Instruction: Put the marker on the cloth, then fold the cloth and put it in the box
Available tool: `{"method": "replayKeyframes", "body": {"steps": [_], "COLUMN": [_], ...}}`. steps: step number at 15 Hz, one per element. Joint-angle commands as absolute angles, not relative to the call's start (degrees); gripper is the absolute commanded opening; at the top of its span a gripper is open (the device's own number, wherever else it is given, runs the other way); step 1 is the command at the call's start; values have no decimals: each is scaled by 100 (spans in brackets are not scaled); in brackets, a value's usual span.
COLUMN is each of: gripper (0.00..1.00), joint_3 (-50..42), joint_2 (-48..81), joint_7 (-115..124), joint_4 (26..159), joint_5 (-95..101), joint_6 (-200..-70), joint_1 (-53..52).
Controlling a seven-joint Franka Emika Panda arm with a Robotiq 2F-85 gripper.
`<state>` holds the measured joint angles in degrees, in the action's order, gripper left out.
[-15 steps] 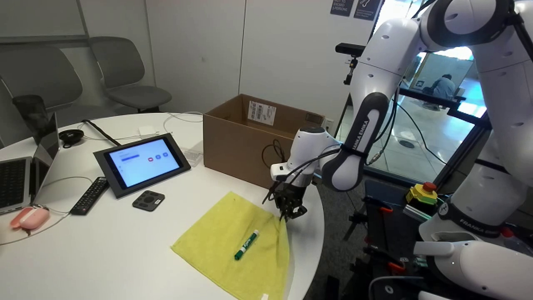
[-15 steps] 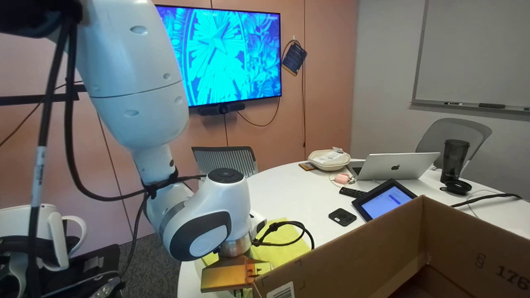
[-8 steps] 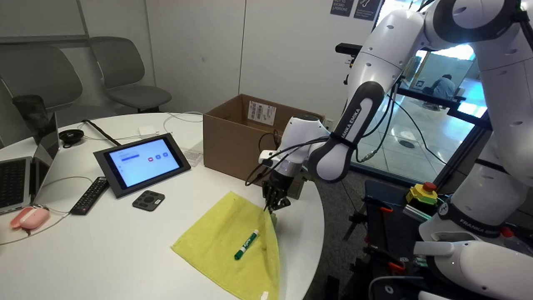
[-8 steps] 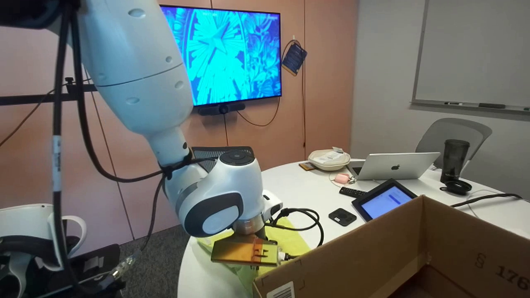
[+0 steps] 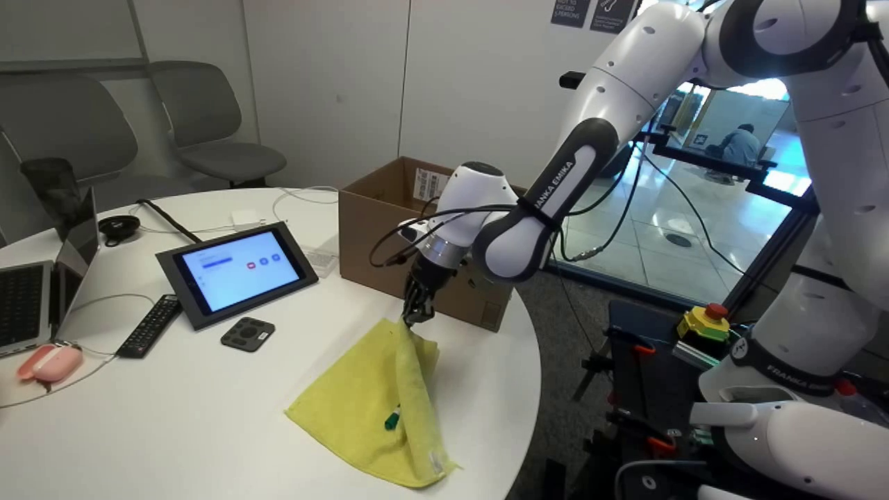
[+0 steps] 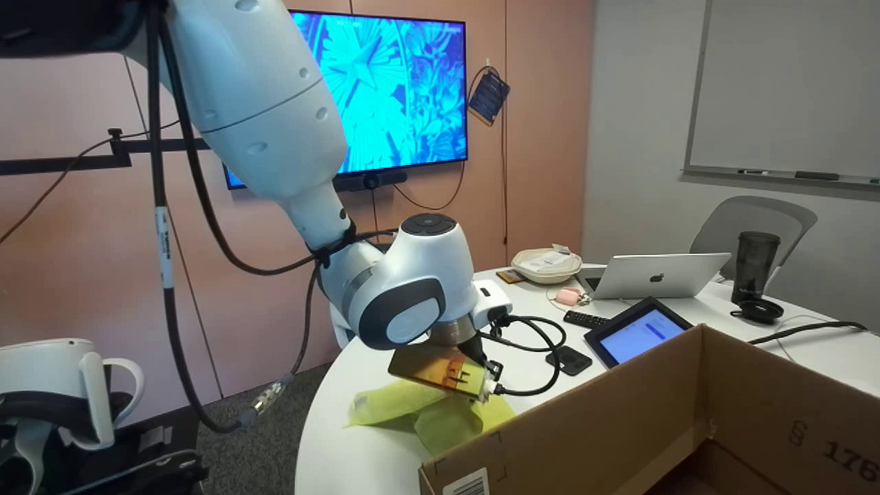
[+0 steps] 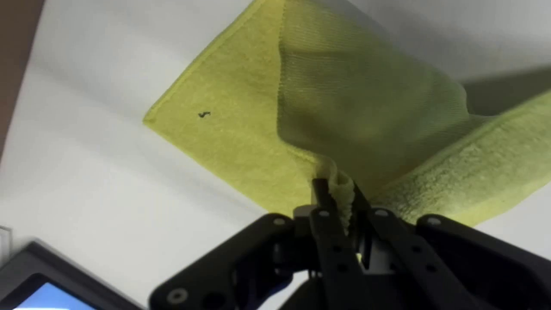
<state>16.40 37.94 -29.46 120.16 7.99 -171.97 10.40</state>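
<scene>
The yellow cloth [image 5: 347, 410] lies on the white table, with one side lifted and folded over toward the middle. My gripper [image 5: 410, 321] is shut on the lifted edge, and the pinched cloth shows between the fingertips [image 7: 338, 193] in the wrist view. The cloth also shows in an exterior view [image 6: 385, 404] beneath the gripper. The green marker [image 5: 393, 419] lies on the cloth; only its end shows, and the raised fold hides the rest. The open cardboard box [image 5: 368, 243] stands just behind the gripper, and its inside shows partly in an exterior view [image 6: 729, 440].
A tablet on a stand [image 5: 239, 271], a dark square device [image 5: 248, 334], a remote [image 5: 149, 326] and a laptop [image 5: 24, 305] lie on the far side of the table. The arm's cables [image 6: 543, 354] loop near the box wall. The table's edge [image 5: 535, 389] curves close by.
My gripper has moved across the cloth toward the tablet side and up, pulling the held edge with it. The cloth has folded over, covering most of the marker, which was fully visible before.
</scene>
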Motion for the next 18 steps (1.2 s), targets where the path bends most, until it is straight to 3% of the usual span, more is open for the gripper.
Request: {"method": "replayKeyframes", "body": {"steps": [1, 6, 10, 12, 13, 14, 18], "gripper": [9, 9, 8, 12, 34, 36, 69], "joint_3": [1133, 178, -133, -191, -209, -220, -233], "joint_2": [4048, 4674, 5262, 5449, 5504, 5523, 5296], "joint_7": [-2134, -1067, -487, -289, -208, -137, 91], "joint_4": [11289, 10344, 9644, 9432, 9374, 9350, 9655], "joint_5": [745, 829, 809, 805, 803, 793, 753], "joint_6": [-17052, -16613, -16030, -15894, -15873, -15856, -16005], "joint_1": [525, -417, -836, -938, -969, -984, -958]}}
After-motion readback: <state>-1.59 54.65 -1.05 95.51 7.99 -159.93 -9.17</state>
